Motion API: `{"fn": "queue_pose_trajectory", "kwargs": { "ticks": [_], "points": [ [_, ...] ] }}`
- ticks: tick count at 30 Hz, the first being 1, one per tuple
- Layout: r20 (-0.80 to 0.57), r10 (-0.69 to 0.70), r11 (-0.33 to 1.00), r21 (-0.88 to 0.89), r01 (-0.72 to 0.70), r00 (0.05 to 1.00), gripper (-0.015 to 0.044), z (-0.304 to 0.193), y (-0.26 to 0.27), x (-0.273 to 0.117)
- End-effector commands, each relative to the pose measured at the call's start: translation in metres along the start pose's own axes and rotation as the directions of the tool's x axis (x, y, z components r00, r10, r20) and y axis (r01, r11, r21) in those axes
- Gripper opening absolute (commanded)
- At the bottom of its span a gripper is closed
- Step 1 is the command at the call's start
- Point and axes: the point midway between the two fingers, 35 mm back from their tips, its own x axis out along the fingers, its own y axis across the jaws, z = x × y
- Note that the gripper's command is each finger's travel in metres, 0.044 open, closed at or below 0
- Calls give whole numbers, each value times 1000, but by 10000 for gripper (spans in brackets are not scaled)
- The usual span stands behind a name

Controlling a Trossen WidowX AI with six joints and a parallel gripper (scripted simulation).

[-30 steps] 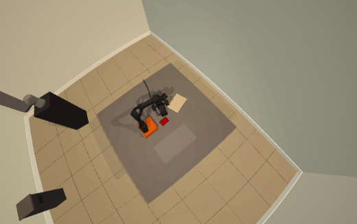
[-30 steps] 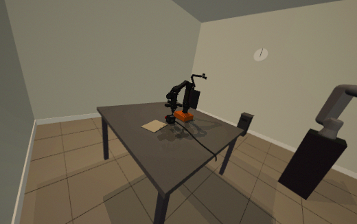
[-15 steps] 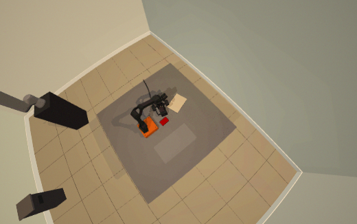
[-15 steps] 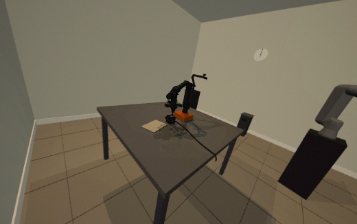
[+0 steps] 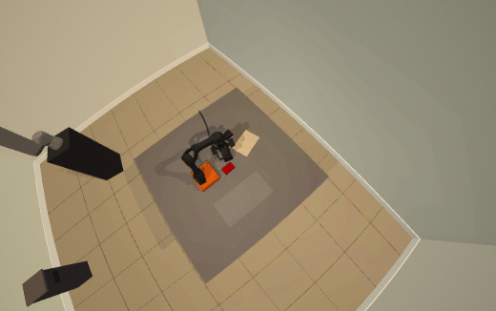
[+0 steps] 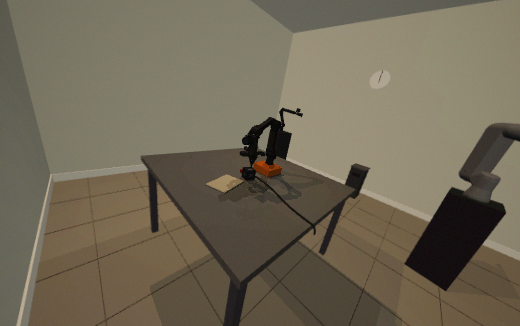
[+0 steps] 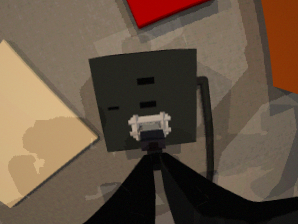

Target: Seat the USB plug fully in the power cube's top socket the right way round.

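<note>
The black power cube (image 7: 117,75) (image 6: 248,174) stands on the table, its slotted top facing up in the wrist view. Two wide dark slots and one small slot show there. My gripper (image 7: 156,160) (image 6: 251,163) is shut on the USB plug (image 7: 152,136), over the cube's near edge. The plug shows as a small dark body with a pale, bracket-like piece beside it, over the top's near part. The socket under it is hidden. I cannot tell how deep the plug sits or which way round it is.
A red block (image 5: 228,168) (image 7: 167,9) lies beyond the cube in the wrist view. A tan flat piece (image 5: 247,142) (image 6: 225,183) (image 7: 37,120) lies to its left. A black cable (image 7: 206,120) (image 6: 287,199) runs from the cube's right side. The orange arm base (image 5: 208,174) (image 6: 267,169) stands nearby.
</note>
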Motion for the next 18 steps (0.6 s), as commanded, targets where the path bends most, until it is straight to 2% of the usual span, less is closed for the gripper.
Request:
{"fn": "queue_pose_trajectory", "kwargs": {
  "ticks": [1, 18],
  "points": [
    [-4, 0, 1000, -3, 0, 1000, 0, -1, 0, 1],
    [-4, 0, 1000, -3, 0, 1000, 0, 0, 0, 3]
  ]
}}
